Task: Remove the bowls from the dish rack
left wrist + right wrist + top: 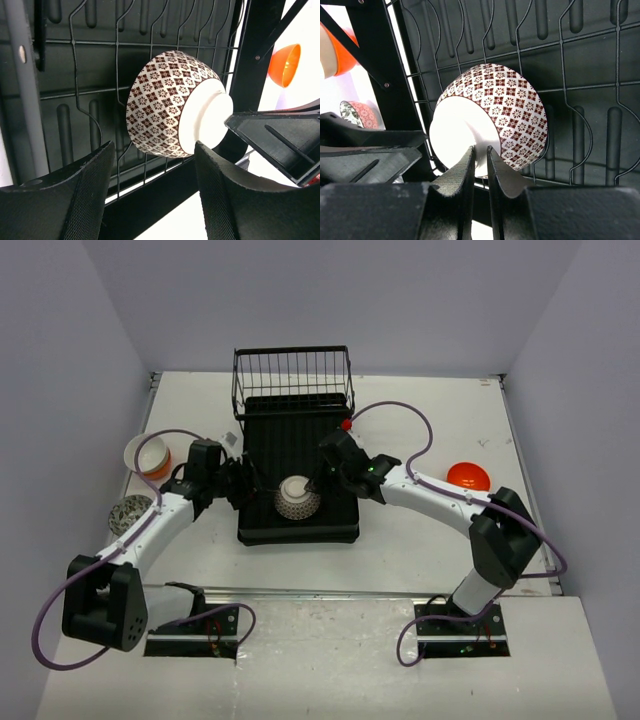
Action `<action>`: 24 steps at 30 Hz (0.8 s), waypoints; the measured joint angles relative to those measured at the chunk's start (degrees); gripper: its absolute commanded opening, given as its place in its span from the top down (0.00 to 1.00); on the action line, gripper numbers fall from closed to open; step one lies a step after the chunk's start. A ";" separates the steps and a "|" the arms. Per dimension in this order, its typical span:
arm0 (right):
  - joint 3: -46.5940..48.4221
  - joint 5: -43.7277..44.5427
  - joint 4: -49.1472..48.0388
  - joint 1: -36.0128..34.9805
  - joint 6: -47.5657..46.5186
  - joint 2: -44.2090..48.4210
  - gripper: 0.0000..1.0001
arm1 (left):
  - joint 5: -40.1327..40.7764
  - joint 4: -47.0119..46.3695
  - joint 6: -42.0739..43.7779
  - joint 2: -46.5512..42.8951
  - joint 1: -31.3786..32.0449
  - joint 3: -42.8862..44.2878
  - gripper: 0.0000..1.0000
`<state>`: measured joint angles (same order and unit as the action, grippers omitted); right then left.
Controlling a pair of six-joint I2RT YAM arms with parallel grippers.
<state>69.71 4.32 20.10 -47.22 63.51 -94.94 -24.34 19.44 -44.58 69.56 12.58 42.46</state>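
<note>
The table (400,550) carries the rack (290,435) at its middle, wire basket (293,370) at the far end. One patterned bowl (297,497) sits in the near half of the rack, tipped on its side among the wires, with its white foot turned up and toward the far end. More bowls are out on the table: an orange one (468,476) to the right, a white one (147,453) stacked in another orange one and a speckled one (129,512) to the left. My right gripper (481,150) has its fingers nearly together, pinched on the foot ring of the patterned bowl. My left gripper (243,485) hangs at the rack's left edge, fingers wide apart and holding nothing.
</note>
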 measured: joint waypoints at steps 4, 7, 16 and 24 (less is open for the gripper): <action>0.00 -0.24 -0.04 0.02 0.04 0.00 0.85 | -1.55 -3.26 -0.70 1.22 0.00 -1.51 0.33; 0.00 -0.42 -0.04 0.04 0.04 0.00 0.85 | -2.54 -6.01 -0.90 2.14 0.24 -2.21 0.32; 0.00 -0.87 -0.02 0.09 0.02 0.00 0.86 | -4.94 -12.02 -1.33 3.17 0.72 -4.42 0.27; -0.04 -0.94 -0.02 0.11 -0.04 0.00 0.86 | -6.08 -13.73 -1.42 3.02 1.01 -4.50 0.04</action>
<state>69.67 3.38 20.08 -47.11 63.46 -94.94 -30.41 5.72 -46.00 72.58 13.58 37.95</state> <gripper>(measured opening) 0.145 0.901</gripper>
